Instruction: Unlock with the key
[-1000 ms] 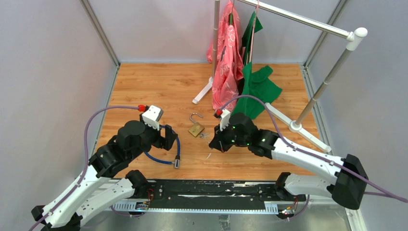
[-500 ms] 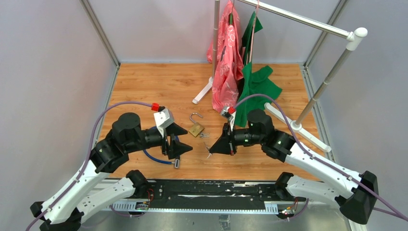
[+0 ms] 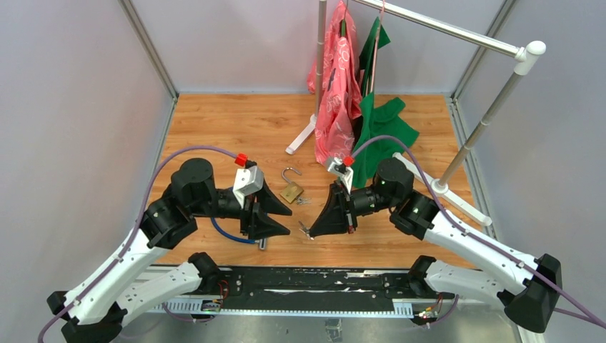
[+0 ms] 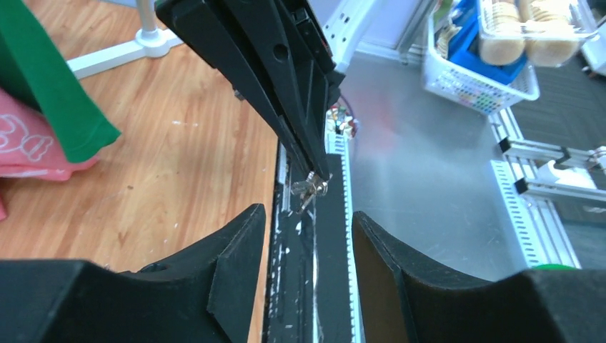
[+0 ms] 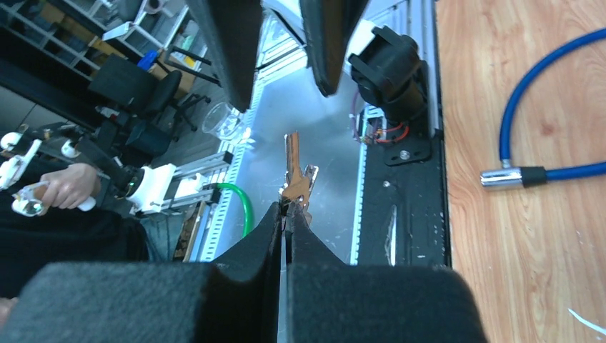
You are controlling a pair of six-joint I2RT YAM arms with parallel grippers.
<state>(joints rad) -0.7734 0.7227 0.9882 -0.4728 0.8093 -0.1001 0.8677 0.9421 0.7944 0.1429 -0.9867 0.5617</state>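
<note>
Both arms reached in from the near edge with wrists turned sideways, so the grippers pointed at each other over the near-middle of the table (image 3: pixel 214 121).

- Left gripper (image 3: pixel 284 216): pointed right, fingers half open, nothing between them.
- Right gripper (image 3: pixel 309 231): pointed left and slightly near, fingers pinched together on the key (image 5: pixel 294 179). The key blade stuck out past the tips towards the left gripper and was off the table. The left wrist view showed the key just ahead of the left gripper's gap, with no contact.
- Blue cable (image 3: pixel 230 236): lay on the wood under the left gripper, with its metal end near the rail.
- Padlock (image 3: pixel 290 191): lay flat on the table just beyond the two grippers and between them, shackle swung open. Neither gripper touched it.
- Far right: rack (image 3: pixel 457 32) with pink (image 3: pixel 336 93) and green garments (image 3: pixel 382 125) hanging.
</note>
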